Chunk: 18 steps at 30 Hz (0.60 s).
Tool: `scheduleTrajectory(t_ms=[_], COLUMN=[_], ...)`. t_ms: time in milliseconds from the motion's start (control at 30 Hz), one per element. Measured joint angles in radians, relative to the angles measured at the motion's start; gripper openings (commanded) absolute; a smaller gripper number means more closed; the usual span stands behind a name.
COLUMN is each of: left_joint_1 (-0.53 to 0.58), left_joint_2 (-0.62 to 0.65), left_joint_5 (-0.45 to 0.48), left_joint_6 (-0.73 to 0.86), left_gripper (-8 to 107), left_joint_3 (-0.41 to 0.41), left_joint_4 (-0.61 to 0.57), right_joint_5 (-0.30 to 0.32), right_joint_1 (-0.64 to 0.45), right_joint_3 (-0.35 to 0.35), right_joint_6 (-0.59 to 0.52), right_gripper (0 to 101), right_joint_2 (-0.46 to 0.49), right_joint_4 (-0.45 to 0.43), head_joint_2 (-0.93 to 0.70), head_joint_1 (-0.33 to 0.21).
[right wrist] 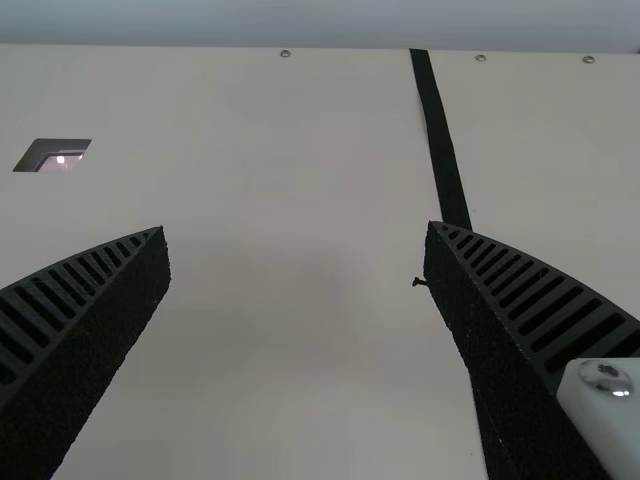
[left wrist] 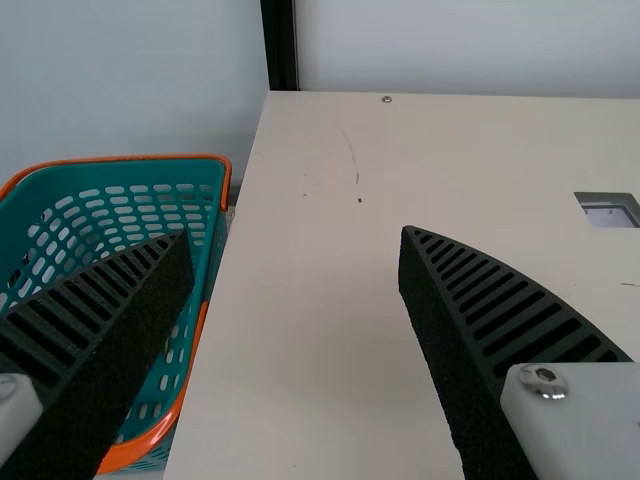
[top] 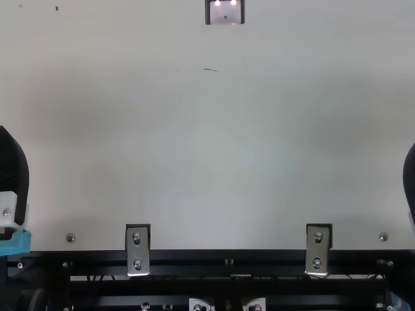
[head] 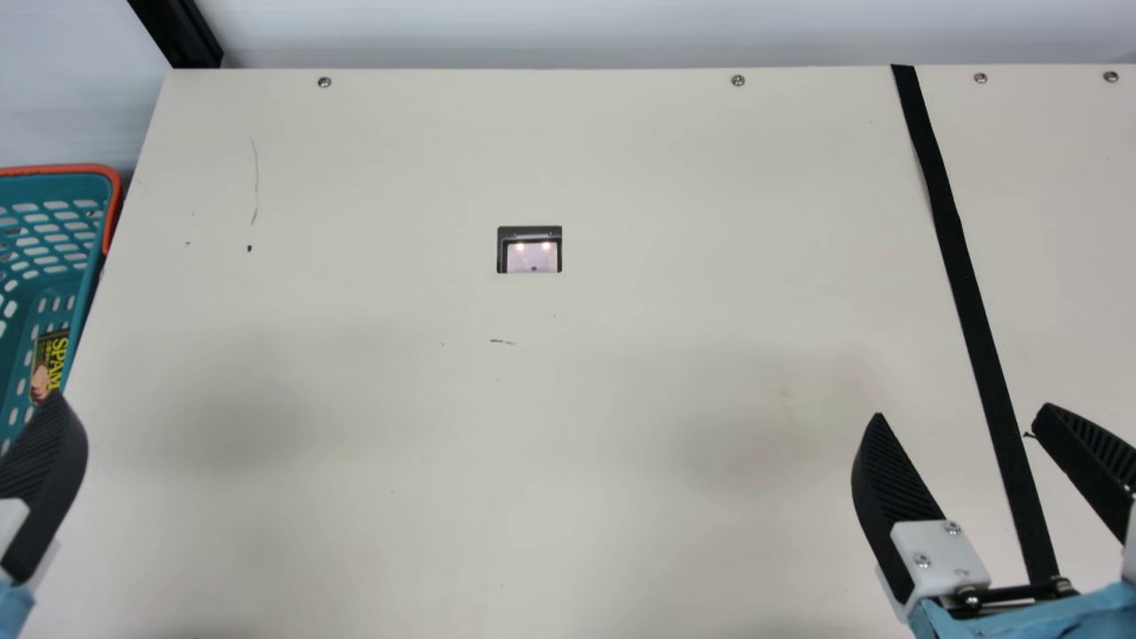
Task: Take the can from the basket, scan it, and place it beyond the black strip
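A dark can (head: pixel 50 366) with yellow lettering lies in the teal basket (head: pixel 93 185), against the side nearest the table, in the main view. My left gripper (head: pixel 46 484) is at the lower left there, one finger showing by the basket's edge just below the can. Its two fingers stand wide apart in the left wrist view, the left gripper (left wrist: pixel 296 234) being open and empty, one finger overlapping the basket (left wrist: pixel 225 185). My right gripper (head: pixel 963 413) is open at the lower right, fingers on either side of the black strip (head: pixel 963 275); the right gripper (right wrist: pixel 297 228) holds nothing.
A lit scanner window (head: pixel 530 250) is set into the cream table (head: pixel 621 399), left of the strip. An orange rim edges the basket beside the table's left edge. A dark post (head: pixel 182 35) stands at the back left corner. Metal brackets (top: pixel 137 249) line the front edge.
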<state>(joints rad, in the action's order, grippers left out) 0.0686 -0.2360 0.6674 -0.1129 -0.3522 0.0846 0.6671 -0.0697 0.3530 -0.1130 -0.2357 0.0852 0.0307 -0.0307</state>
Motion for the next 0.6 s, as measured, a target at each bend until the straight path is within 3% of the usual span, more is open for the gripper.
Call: scheduleTrajectory(t_ms=[600], left_joint_1=[0.0], left_joint_2=[0.0], left_joint_5=[0.0], left_joint_6=[0.0], left_gripper=[90], left_joint_3=[0.0], left_joint_4=[0.0], right_joint_5=[0.0], right_joint_1=[0.0], right_joint_3=[0.0], right_joint_6=[0.0], right_gripper=[101], right_joint_2=[0.0], right_joint_4=[0.0], head_joint_2=[0.0], head_joint_1=[0.0])
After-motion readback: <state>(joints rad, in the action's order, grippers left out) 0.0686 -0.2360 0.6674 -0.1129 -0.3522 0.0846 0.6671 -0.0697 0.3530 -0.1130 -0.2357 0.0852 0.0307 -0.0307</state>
